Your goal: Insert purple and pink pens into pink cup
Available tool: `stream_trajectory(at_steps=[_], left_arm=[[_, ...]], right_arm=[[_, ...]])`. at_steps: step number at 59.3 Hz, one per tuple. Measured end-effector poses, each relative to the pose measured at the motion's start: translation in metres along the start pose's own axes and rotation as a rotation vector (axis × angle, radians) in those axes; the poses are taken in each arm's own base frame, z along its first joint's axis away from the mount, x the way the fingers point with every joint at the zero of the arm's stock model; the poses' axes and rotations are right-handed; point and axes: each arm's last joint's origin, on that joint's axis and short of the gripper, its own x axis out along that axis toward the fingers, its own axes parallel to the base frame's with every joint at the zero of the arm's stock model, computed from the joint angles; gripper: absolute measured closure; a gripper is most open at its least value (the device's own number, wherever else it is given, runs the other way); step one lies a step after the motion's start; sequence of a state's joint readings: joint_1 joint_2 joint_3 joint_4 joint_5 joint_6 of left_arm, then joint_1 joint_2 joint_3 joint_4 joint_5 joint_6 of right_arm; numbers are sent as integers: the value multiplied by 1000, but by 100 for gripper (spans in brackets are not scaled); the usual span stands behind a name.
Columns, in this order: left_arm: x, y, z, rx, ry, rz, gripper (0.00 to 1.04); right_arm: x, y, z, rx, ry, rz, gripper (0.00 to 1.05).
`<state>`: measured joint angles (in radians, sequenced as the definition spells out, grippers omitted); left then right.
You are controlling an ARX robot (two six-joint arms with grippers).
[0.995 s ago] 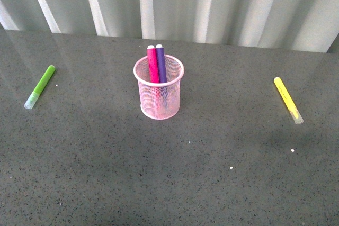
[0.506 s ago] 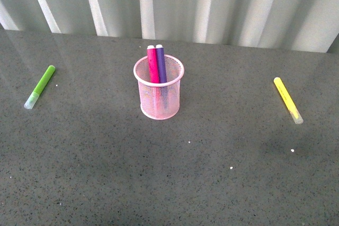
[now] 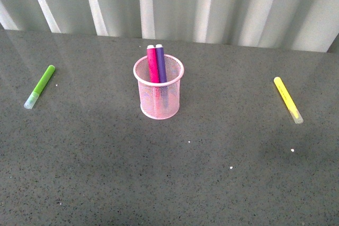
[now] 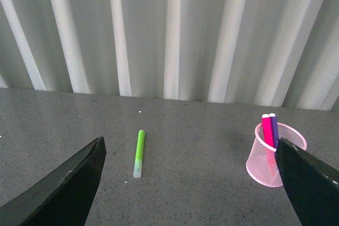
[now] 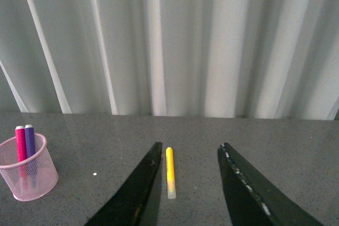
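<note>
The left end effector hangs with its fingers spread wide and empty above the tabletop, a green marker lying between and beyond them and the pink cup off by one fingertip. The right end effector is likewise parted, holding nothing, with a yellow marker lying flat just ahead of its gap. Well off to the side of both, the pink pen and purple pen stand side by side in the cup, leaning on its far rim; the job looks done. The risk now appears to be a stray sweep knocking the light mesh cup over, or a needless grab at the green or yellow marker. Neither arm shows in the front view, one left finger partly covers the cup, and the pens' lower ends blur behind the mesh.
</note>
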<state>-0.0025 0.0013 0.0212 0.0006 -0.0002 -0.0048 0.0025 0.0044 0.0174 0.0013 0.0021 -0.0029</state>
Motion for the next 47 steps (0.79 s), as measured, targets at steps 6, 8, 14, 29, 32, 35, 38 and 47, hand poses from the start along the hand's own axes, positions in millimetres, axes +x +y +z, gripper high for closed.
stream_trajectory(at_steps=[6, 8, 14, 29, 32, 35, 38, 47], left_arm=[[0, 0, 0, 0, 0, 0, 7], [0, 0, 0, 0, 0, 0, 7], [0, 0, 0, 0, 0, 0, 7], [0, 0, 0, 0, 0, 0, 7], [0, 0, 0, 0, 0, 0, 7], [0, 0, 0, 0, 0, 0, 7], [0, 0, 0, 0, 0, 0, 7], [0, 0, 0, 0, 0, 0, 7]], right_arm=[[0, 0, 0, 0, 1, 0, 47], [0, 0, 0, 0, 1, 0, 41], [0, 0, 0, 0, 1, 0, 20], [0, 0, 0, 2, 1, 0, 7], [0, 0, 0, 2, 1, 0, 7], [0, 0, 0, 2, 1, 0, 7], [0, 0, 0, 2, 1, 0, 7], [0, 0, 0, 2, 1, 0, 7]])
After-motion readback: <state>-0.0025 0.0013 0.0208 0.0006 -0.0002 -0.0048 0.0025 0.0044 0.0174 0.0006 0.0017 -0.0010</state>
